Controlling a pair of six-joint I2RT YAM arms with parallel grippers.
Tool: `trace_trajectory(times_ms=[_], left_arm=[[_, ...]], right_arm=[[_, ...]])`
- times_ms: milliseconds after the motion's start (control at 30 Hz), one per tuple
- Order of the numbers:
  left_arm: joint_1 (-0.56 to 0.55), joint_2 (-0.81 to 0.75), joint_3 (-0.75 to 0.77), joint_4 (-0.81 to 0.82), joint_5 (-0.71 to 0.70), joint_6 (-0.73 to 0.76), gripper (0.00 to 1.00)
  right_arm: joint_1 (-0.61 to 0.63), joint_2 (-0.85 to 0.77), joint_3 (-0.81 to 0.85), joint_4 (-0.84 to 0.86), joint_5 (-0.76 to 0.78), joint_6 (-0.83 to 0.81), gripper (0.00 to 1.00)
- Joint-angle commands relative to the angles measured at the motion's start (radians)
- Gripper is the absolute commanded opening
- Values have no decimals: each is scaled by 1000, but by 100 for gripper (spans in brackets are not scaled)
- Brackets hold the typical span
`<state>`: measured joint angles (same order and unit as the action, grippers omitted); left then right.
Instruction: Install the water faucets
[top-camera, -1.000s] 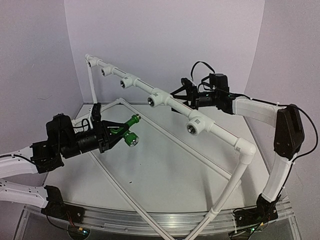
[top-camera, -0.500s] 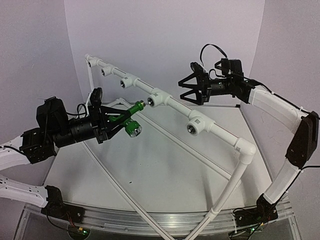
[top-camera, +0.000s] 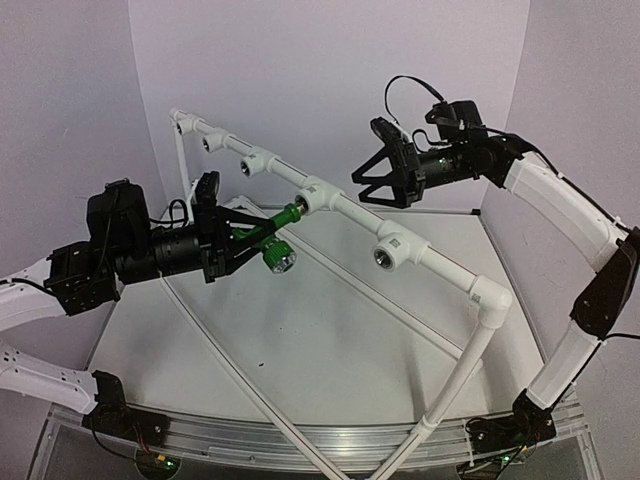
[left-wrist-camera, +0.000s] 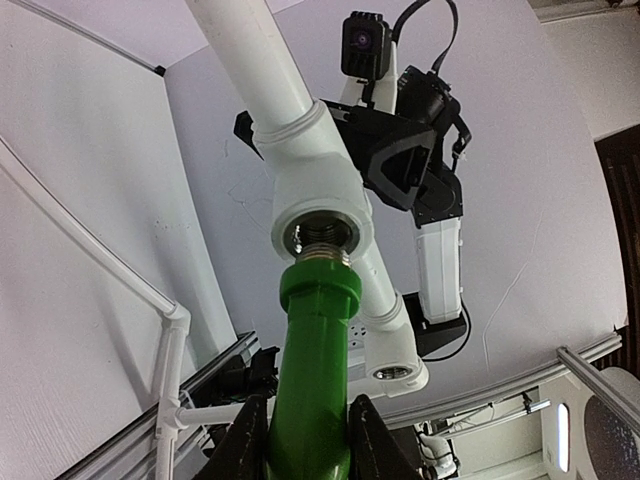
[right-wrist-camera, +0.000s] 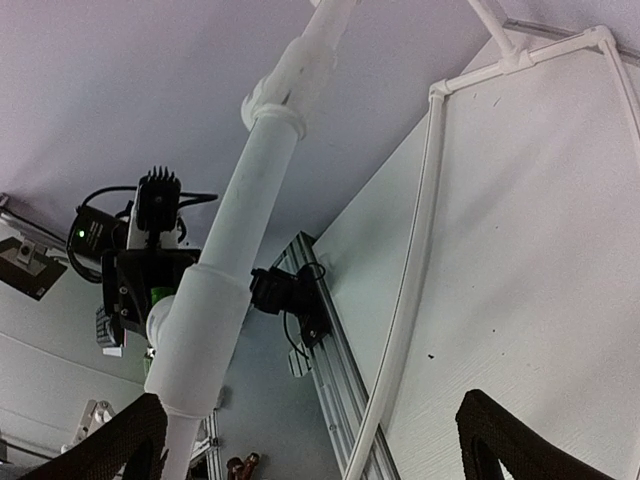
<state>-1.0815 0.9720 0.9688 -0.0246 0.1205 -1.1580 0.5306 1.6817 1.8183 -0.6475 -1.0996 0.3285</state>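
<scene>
Faucet: green, raised over the counter's far-left part; threaded tip at the mouth of a white tee fitting, lined up for screwing in
Left gripper: clamped on the faucet body, aimed along the socket
Right gripper: spread wide, holding nothing; hangs behind the pipe rail toward the far edge, perhaps to brace it
</scene>
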Motion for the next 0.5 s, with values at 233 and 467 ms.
trace_trajectory(times_ms=[233,467], left_arm=[[-6,8,60,43,-17,20,0],[-7,28,75,65,-30,24,0]], right_arm=[[120,-31,84,-162,13,-140,96],[139,-35,100,-205,6,-171,89]])
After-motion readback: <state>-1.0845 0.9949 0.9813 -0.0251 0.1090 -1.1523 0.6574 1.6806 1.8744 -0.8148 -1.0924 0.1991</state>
